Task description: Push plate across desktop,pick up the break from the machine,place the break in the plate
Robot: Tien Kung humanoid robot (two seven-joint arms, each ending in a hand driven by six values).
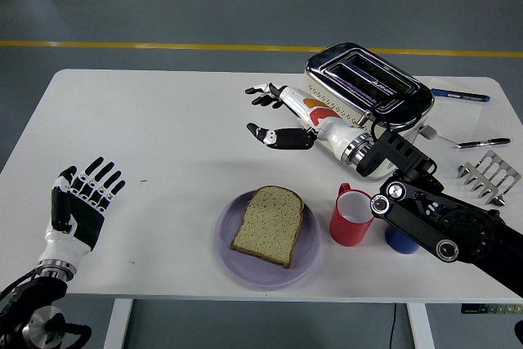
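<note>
Now right hand (282,116) spread, empty; bread (268,225) flat on plate (304,263) below-left. Retreat high, clear of toaster (384,112).

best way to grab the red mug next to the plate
Take the red mug by its body, coming from the right side. It stands upright with its mouth open upward, and its handle points toward the toaster. The plate crowds its left and a blue thing sits close on its right, so the approach looks tight.
</note>
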